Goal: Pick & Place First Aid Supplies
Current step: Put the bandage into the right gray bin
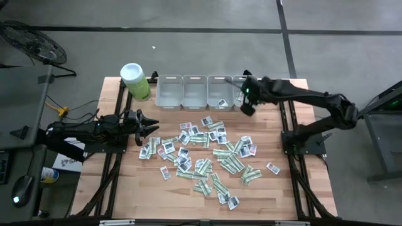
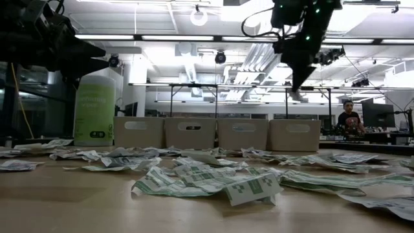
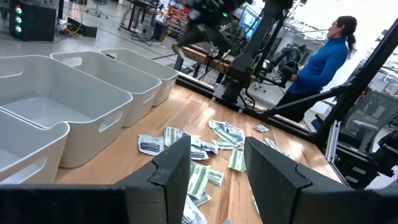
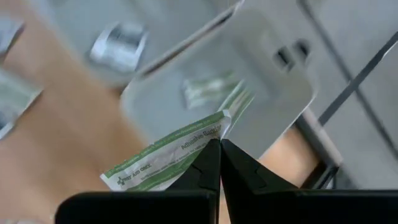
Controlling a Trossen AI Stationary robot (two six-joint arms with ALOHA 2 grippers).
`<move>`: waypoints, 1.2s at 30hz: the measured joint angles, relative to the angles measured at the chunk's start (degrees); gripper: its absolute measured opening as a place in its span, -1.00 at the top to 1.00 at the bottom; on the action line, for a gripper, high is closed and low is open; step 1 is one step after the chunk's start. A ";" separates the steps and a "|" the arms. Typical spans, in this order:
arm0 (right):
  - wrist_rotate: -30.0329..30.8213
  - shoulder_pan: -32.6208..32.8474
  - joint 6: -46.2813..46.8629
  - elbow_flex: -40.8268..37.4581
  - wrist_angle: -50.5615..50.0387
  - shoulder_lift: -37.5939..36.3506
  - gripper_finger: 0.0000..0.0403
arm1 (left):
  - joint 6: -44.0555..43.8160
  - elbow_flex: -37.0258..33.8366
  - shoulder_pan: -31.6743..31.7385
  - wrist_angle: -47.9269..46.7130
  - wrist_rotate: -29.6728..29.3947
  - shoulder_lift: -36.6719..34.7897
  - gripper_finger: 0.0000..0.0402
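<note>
Many first aid supplies, small white packets and green-and-white strips, lie scattered flat on the wooden table. My right gripper hangs over the rightmost grey bin at the far right, shut on one green-and-white strip. Another strip lies in that bin, and a white packet lies in the bin beside it. My left gripper waits open and level at the table's left, short of the pile. My right gripper pinches the green-and-white strip near one end between its two fingertips. The fingers slant down from above. The strip is lifted clear over the bin, and the rest of it sticks out sideways from the fingers.
Several grey bins stand in a row along the far edge. A lime-green canister with a white lid stands left of them. A person is in the room beyond the table's right side.
</note>
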 joint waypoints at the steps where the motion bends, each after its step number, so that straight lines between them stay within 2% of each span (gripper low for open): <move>1: -0.19 -1.46 -2.60 -0.16 2.68 -0.01 1.00 | 0.01 0.01 0.00 0.00 -0.02 0.01 0.25; 6: -4.66 -7.32 -13.52 -3.72 16.43 0.08 1.00 | 0.02 0.02 0.00 0.00 -0.04 0.00 0.25; 12: -10.18 -13.80 -19.10 -8.37 23.78 0.79 1.00 | 0.02 0.00 0.00 0.00 -0.04 0.01 0.25; 17: -13.59 -18.34 -22.48 -12.58 25.68 0.84 1.00 | 0.02 0.00 0.00 0.00 0.02 0.02 0.25; 20: -13.40 -19.85 -23.84 -14.77 26.69 0.84 1.00 | 0.02 0.01 0.00 0.00 0.04 0.02 0.25; 31: -14.53 -20.58 -29.53 -19.17 27.74 0.84 0.99 | 0.01 0.02 0.00 0.00 0.09 0.00 0.25; 36: -16.93 -20.55 -29.64 -19.56 27.25 0.84 0.90 | 0.02 0.01 0.00 0.00 0.09 0.02 0.25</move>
